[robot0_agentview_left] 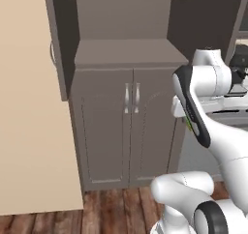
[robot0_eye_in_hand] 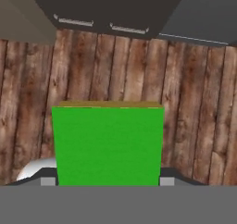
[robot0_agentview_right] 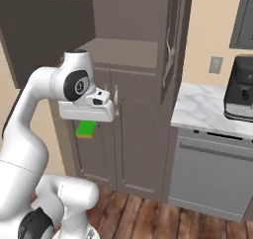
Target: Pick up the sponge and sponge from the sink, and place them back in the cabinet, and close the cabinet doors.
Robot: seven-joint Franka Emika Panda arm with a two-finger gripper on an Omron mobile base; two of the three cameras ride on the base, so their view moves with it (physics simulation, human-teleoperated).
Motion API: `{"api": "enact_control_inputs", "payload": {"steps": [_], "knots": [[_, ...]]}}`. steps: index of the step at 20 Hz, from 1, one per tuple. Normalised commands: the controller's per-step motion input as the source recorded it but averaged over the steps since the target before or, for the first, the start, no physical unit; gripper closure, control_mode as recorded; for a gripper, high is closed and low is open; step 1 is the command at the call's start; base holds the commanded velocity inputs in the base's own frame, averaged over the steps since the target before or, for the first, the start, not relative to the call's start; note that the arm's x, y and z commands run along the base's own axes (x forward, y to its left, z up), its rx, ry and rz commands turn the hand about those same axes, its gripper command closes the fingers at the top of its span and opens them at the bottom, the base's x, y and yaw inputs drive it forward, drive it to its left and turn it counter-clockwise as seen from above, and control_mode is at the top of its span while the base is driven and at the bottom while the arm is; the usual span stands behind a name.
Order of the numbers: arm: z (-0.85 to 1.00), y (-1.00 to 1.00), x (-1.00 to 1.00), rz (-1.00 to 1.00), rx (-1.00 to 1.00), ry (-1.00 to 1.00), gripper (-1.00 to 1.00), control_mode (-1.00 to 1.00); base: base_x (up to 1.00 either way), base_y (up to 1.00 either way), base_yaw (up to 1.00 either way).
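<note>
Green sponge [robot0_eye_in_hand: 107,144] clamped in hand [robot0_agentview_right: 86,129], above wood floor [robot0_eye_in_hand: 194,102], facing cabinet [robot0_agentview_left: 126,54] shelves bare

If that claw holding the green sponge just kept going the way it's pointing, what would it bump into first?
Probably the wooden floor. The end effector, shut on the sponge, points downward, and the hand view shows floor planks beyond the sponge, with the cabinet doors at the far edge. Depth is hard to judge.

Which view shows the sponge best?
The hand view: the sponge is large and central, green face towards the camera, with a yellow strip along its top edge. The right base view shows a small green piece under the hand; the left base view shows a sliver.
</note>
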Motion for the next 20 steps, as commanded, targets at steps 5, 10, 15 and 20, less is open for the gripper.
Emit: {"api": "enact_control_inputs", "payload": {"steps": [5,10,15,20], "knots": [[0.00,0.00,0.00,0.00,0.00,0.00,1.00,1.00,0.51,0.38,-0.24],[0.00,0.00,0.00,0.00,0.00,0.00,1.00,1.00,0.44,0.40,-0.14],[0.00,0.00,0.00,0.00,0.00,0.00,1.00,1.00,0.46,0.32,-0.11],[0.00,0.00,0.00,0.00,0.00,0.00,1.00,1.00,0.49,0.19,-0.10]]}}
